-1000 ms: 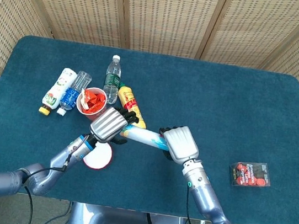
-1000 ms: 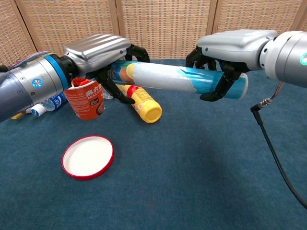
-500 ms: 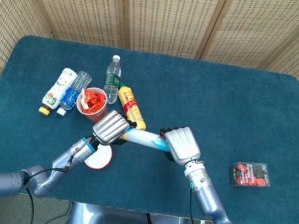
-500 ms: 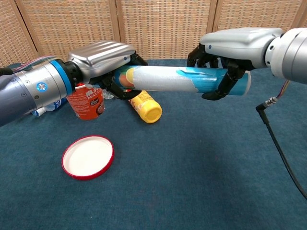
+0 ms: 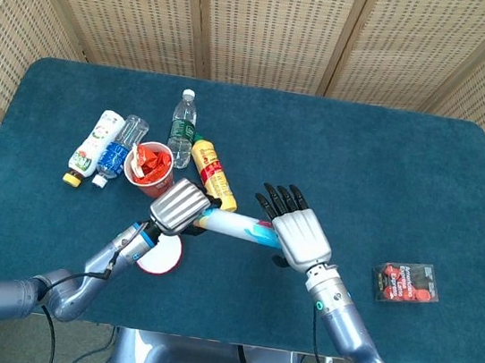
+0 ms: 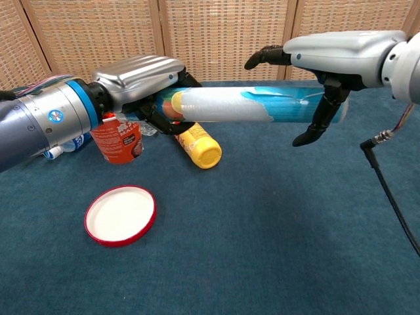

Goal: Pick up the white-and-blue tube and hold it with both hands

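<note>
Tube (image 6: 256,106) spans between left hand (image 6: 141,75) and right hand (image 6: 331,56), above table (image 6: 262,249); lid (image 6: 120,214) lies front-left.

tube (image 6: 262,108) left end hid inside left hand (image 6: 141,79) | red packet (image 5: 405,283) print too small to read

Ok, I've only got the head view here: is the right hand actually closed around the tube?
Observer: No. From the chest view the right hand is open. Its fingers stretch straight out above the white-and-blue tube and the thumb hangs down in front of it.
Operator: So is the tube lying on the table?
Observer: No, it is in the air, roughly level, well above the yellow bottle.
Operator: What carries it?
Observer: The left hand, wrapped around the tube's end just above the red cup.
</note>
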Action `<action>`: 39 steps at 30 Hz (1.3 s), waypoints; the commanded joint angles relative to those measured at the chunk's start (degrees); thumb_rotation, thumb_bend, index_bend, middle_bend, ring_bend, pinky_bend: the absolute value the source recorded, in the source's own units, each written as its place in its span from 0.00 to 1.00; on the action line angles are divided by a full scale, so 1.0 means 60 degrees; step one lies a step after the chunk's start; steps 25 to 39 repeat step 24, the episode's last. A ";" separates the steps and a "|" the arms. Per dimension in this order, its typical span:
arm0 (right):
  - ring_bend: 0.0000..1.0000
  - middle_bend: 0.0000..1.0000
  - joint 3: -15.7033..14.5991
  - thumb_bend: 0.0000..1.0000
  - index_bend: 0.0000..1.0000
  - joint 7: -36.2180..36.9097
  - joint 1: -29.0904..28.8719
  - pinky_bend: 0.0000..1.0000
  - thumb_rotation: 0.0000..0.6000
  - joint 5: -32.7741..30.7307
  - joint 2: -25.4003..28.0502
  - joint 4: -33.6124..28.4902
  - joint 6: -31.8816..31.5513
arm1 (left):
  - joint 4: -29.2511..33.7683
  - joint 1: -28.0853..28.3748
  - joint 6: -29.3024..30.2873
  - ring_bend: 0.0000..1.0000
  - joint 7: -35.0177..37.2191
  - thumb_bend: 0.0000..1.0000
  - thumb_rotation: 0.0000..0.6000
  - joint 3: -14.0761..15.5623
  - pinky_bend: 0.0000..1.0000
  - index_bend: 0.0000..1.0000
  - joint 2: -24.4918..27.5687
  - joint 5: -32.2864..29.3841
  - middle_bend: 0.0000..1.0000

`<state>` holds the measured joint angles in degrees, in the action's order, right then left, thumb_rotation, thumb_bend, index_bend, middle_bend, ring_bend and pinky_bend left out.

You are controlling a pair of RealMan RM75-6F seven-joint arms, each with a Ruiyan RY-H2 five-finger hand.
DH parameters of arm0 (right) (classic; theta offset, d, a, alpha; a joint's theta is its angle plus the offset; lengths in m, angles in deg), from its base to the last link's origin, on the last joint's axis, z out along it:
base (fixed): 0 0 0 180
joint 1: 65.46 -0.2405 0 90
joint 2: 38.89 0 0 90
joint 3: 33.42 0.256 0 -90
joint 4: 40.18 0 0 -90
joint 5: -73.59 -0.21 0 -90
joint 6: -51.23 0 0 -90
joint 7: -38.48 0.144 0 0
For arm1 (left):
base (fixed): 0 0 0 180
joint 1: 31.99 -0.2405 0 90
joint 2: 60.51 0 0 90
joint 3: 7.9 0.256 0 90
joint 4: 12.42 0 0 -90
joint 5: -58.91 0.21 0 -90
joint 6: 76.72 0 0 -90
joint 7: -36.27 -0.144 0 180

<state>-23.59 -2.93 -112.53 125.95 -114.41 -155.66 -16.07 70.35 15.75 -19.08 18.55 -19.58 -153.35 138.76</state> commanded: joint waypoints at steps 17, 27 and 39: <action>0.00 0.00 -0.1418 0.00 0.00 0.3369 0.2652 0.00 1.00 0.3829 0.1665 0.2236 -0.2418 | -0.0083 -0.0301 0.0153 0.64 0.1015 0.64 1.00 0.0199 0.83 0.69 0.0520 -0.0114 0.72; 0.00 0.00 -0.1759 0.00 0.00 0.5853 0.3883 0.00 1.00 0.3792 0.1079 0.5466 -0.2469 | 0.0056 -0.0499 0.0379 0.64 0.1271 0.64 1.00 0.0360 0.83 0.70 0.0765 0.0032 0.72; 0.00 0.00 -0.1759 0.00 0.00 0.5853 0.3883 0.00 1.00 0.3792 0.1079 0.5466 -0.2469 | 0.0056 -0.0499 0.0379 0.64 0.1271 0.64 1.00 0.0360 0.83 0.70 0.0765 0.0032 0.72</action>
